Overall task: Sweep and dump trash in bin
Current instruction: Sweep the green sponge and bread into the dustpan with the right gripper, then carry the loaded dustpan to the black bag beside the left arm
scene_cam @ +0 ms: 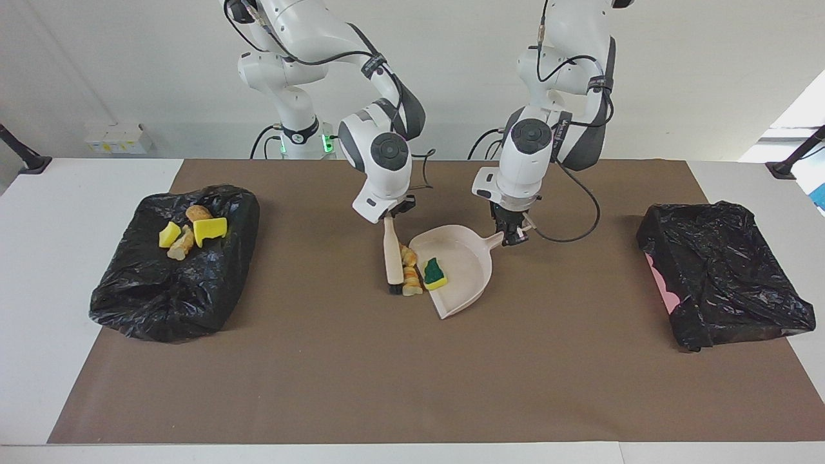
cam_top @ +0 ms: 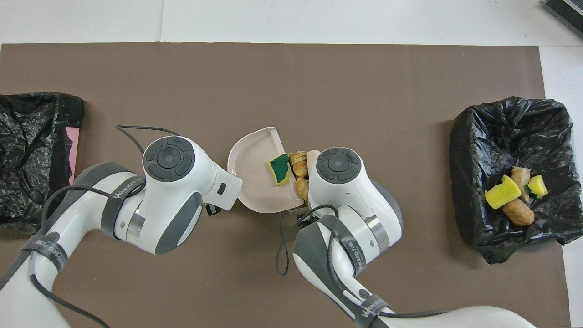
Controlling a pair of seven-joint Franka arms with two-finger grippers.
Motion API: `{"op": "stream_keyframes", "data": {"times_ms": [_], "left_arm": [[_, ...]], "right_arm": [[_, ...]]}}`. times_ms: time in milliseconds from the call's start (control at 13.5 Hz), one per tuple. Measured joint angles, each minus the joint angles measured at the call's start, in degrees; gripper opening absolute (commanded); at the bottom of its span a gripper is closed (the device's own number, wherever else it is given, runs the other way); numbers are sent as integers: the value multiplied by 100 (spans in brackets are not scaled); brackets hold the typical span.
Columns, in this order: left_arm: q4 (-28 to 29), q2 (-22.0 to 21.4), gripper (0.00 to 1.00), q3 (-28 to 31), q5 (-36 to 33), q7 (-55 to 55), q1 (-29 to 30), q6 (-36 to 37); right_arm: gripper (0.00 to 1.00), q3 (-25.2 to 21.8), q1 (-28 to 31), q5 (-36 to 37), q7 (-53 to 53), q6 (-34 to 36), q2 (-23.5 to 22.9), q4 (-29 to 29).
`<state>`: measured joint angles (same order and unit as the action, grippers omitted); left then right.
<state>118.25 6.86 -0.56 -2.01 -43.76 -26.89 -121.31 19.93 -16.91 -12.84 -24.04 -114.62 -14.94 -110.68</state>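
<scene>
My right gripper [scene_cam: 388, 218] is shut on the handle of the beige brush [scene_cam: 392, 258], whose dark bristles rest on the mat. My left gripper [scene_cam: 513, 237] is shut on the handle of the beige dustpan [scene_cam: 465, 258], which lies flat with its open edge toward the brush. A green-backed yellow sponge piece [scene_cam: 435, 274] [cam_top: 279, 167] lies inside the dustpan [cam_top: 253, 182]. Two tan bread-like lumps [scene_cam: 408, 254] [scene_cam: 412, 285] sit between the brush and the pan's open edge. Both grippers are hidden under their wrists in the overhead view.
A black-bagged bin [scene_cam: 193, 290] [cam_top: 510, 132] at the right arm's end of the table holds several scraps of trash [scene_cam: 209, 229]. A second black-bagged bin [scene_cam: 722, 270] [cam_top: 36, 136] with a pink wall sits at the left arm's end. A brown mat [scene_cam: 412, 380] covers the table.
</scene>
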Motion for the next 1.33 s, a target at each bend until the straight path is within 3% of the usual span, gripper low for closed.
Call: {"op": "stream_keyframes", "data": {"times_ms": [370, 739, 1035, 1331], "left_arm": [[5, -1, 0, 10, 0, -130, 45, -18], [5, 0, 0, 33, 0, -522, 190, -35], [-19, -14, 0, 41, 0, -866, 335, -48], [-196, -201, 0, 68, -5, -1356, 1002, 250]], "right_arm": [[0, -62, 292, 1, 380, 599, 111, 178], [0, -87, 662, 554, 386, 1284, 508, 219], [0, -34, 248, 632, -475, 1332, 609, 219], [0, -3, -502, 631, -1413, 1328, 608, 178]]}}
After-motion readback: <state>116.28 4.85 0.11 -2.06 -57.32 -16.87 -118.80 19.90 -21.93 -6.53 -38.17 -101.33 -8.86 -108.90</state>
